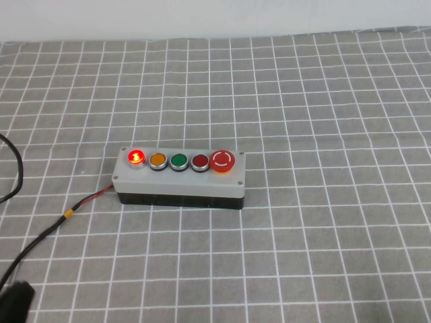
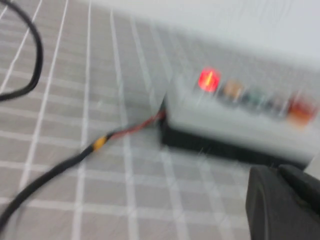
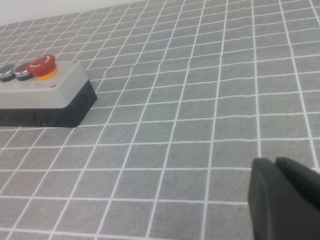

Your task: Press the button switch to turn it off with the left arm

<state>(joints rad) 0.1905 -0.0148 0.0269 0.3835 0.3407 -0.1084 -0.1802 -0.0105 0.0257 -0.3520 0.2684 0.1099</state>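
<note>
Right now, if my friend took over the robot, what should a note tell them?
Left gripper: low at the table's near left corner, short of the box, holding nothing.
Right gripper: parked over bare cloth to the box's right, holding nothing.
Button switch: leftmost on the grey box, lit red.
Done: nothing pressed.
Left: bring the left gripper over the lit button and press it so the light goes out.

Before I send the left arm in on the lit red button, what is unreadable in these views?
- Left tool: only a blurred corner in the left wrist view; a dark bit at the high view's bottom left edge. Open or shut unknown.
- Right tool: cut off by the right wrist view's edge; absent from the high view.
- button switch: lit, smeared by blur in the left wrist view.
- box: its left end is cut off in the right wrist view.
</note>
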